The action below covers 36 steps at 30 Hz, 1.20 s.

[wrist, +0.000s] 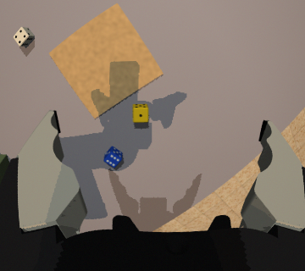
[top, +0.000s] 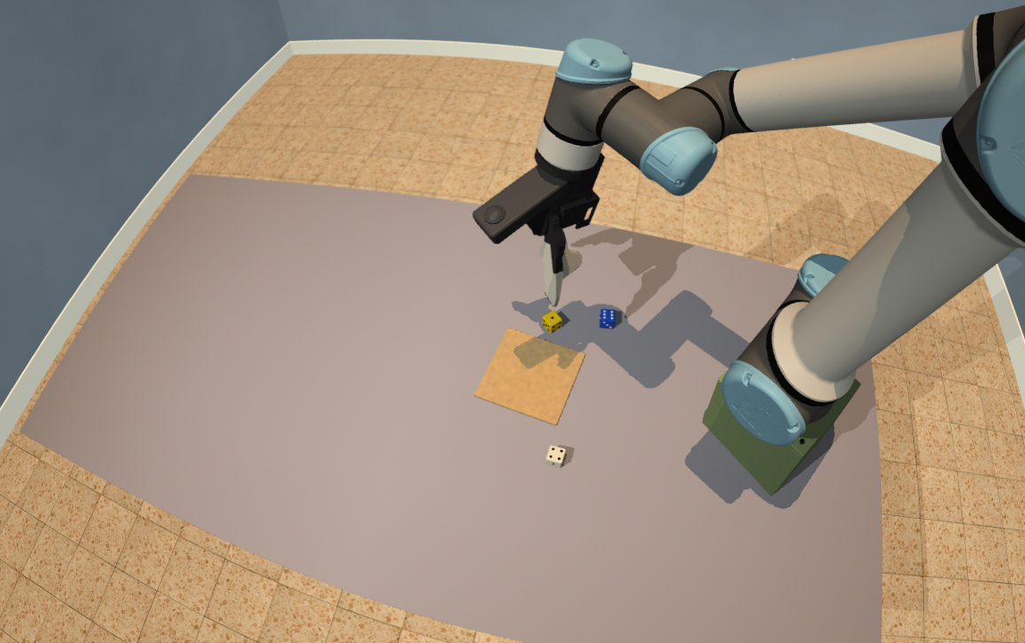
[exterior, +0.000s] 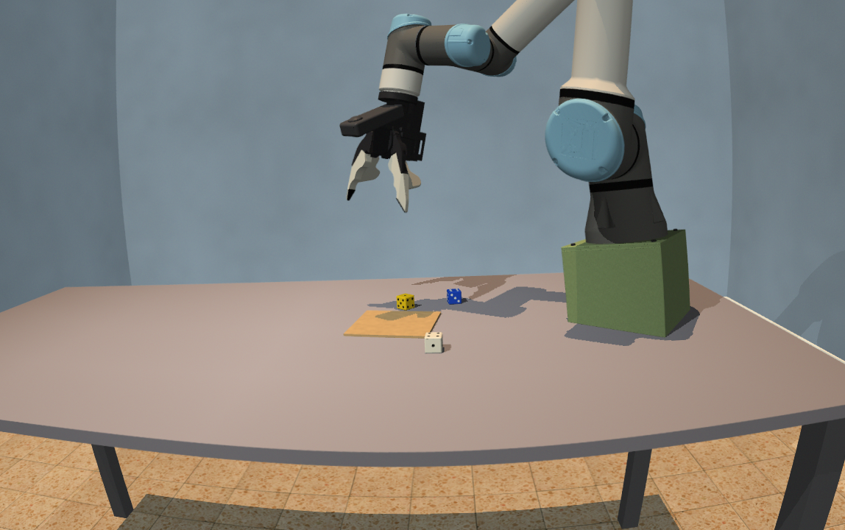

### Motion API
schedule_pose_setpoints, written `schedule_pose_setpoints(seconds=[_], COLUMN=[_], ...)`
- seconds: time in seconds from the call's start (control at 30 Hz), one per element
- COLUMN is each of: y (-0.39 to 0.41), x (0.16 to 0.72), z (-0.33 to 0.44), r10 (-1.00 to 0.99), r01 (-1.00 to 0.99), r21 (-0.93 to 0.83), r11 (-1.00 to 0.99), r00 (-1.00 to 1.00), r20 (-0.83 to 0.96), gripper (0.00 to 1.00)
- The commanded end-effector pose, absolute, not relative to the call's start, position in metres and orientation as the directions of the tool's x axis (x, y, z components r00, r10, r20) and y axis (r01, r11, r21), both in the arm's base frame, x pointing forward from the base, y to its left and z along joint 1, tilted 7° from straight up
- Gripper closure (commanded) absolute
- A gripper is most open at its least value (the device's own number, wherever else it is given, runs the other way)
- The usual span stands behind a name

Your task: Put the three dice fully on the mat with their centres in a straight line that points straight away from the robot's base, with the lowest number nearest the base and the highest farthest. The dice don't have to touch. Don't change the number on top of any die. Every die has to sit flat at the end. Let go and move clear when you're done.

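The yellow die [top: 551, 321] [exterior: 405, 302] [wrist: 141, 114], one on top, sits flat just off the mat's edge. The blue die [top: 607, 318] [exterior: 453, 296] [wrist: 113, 157], six on top, stands off the mat, nearer the base than the yellow one. The white die [top: 555, 455] [exterior: 433, 343] [wrist: 24, 36], four on top, sits off the mat's opposite side. The square orange mat [top: 512, 391] [exterior: 372, 327] [wrist: 93, 47] bears no die. My gripper [exterior: 378, 205] [wrist: 162, 117] is open and empty, pointing down high above the table near the yellow die.
The green base block [top: 771, 471] [exterior: 617, 290] carries the arm at the right of the top and exterior views. The arm reaches high over the table, and its shadow falls across the blue and yellow dice and part of the mat. The table edge shows at the wrist view's lower right.
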<state>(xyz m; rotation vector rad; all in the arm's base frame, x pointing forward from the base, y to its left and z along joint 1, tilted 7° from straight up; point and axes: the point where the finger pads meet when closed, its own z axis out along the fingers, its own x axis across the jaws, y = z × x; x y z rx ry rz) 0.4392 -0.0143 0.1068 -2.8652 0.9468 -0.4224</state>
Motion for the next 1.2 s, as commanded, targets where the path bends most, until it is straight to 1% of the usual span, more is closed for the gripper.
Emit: schedule_pose_setpoints(seconds=[0.0,0.17,0.6,1.17], y=[-0.048,-0.065,-0.084,-0.09], x=[0.403,0.377,0.341,0.329], z=[0.093,0.081,0.066,0.062], r10=[-0.606,-0.614,-0.626,-0.629], r01=[-0.595,-0.611,-0.628,-0.633], r21=[-0.118,-0.078,-0.029,-0.013], r11=[-0.795,-0.788,-0.777,-0.774], r00=[0.769,0.768,0.768,0.767], r20=[0.206,0.18,0.139,0.124], gripper=[0.0,0.0,0.0,0.0])
